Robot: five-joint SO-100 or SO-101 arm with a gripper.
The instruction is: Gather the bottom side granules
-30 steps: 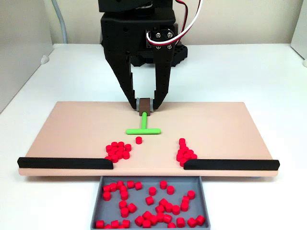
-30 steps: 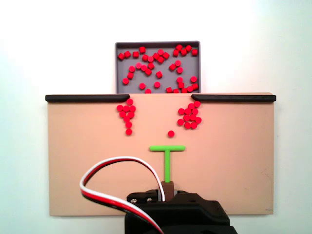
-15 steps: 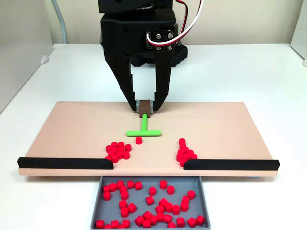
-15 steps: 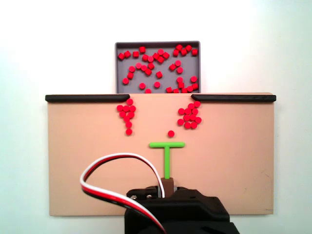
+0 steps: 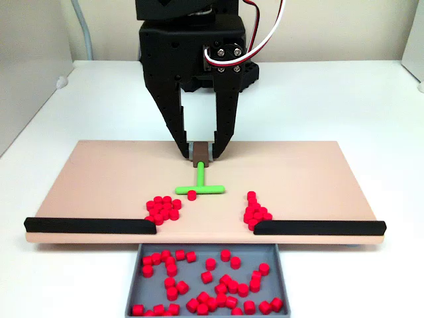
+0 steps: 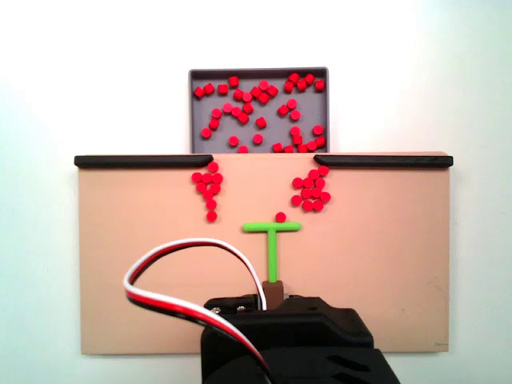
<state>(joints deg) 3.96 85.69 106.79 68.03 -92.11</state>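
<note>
— Granules (image 5: 163, 209): where do they lie? 
— On the tan board (image 5: 99, 179), in two red heaps against the inner ends of the black strips (image 5: 89, 226), at about seven and five o'clock from the board's middle in the front fixed view. One stray bead (image 5: 191, 195) touches the crossbar of the green stick (image 5: 199, 189). Many more fill the grey tray (image 5: 136, 278) at six o'clock, below the gap between the strips.
— And the end effector (image 5: 200, 154)?
— Clenched on the brown block at the stick's stem, crossbar pointing at the tray.
— So how should the push go?
— My guess: keep the crossbar flat on the board and drive the stray bead straight toward six o'clock, through the gap. It sits off-centre on the bar, so go slowly or it may roll off the end. The heaps would each need a sideways sweep toward the gap first; the strips block a straight push.
</note>
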